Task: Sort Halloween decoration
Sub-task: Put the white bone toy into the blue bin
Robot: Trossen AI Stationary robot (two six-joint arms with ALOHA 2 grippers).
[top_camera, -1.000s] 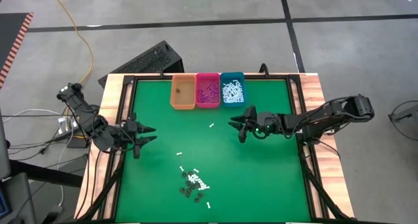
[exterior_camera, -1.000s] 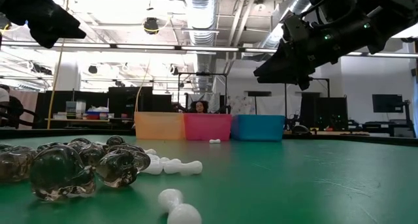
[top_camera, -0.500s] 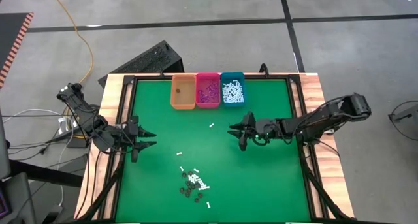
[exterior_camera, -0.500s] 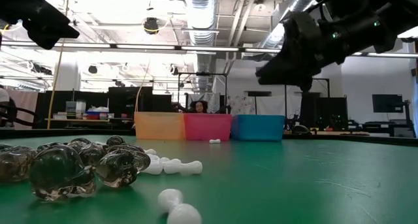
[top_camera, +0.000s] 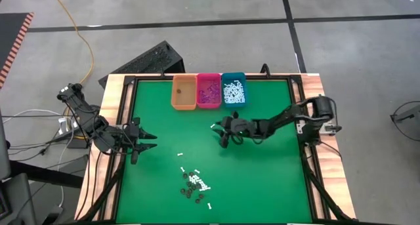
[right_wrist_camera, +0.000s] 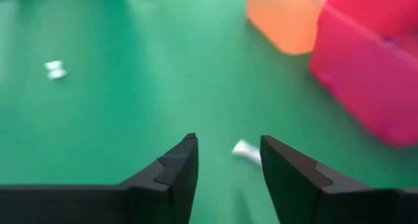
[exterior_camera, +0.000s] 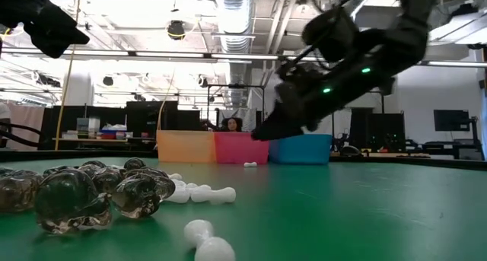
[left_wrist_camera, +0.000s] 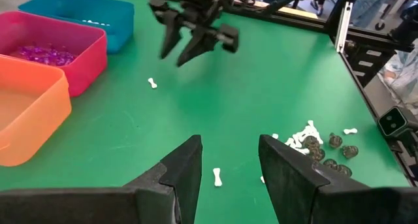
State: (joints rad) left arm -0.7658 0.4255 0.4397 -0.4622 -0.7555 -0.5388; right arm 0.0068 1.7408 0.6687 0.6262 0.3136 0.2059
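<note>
Green tabletop (top_camera: 262, 179), bins at far edge; right end effector (top_camera: 224, 134) over a stray bone.

Fingers apart, empty, lone white bone piece (right_wrist_camera: 247, 153) just ahead between them, near the pink bin (top_camera: 209, 92). Main pile (top_camera: 195, 184) lies well apart. Left end effector (top_camera: 146, 142) waits, fingers apart. Piece looks light, rigid, slick; pinch mid-shaft.

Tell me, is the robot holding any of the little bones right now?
No. Both grippers are empty. The right gripper hangs open by a loose white bone; the left gripper waits open.
</note>
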